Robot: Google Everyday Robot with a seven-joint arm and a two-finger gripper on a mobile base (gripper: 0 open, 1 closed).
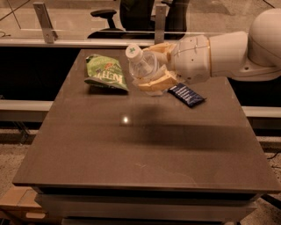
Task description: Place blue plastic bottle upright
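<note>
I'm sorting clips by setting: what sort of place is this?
Probably an office or lab: a dark table, office chairs behind a glass partition. The gripper holds the blue plastic bottle tilted above the table's far side.

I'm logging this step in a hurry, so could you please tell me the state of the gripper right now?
Gripper: shut on the blue plastic bottle, holding it tilted above the far side of the table.
</note>
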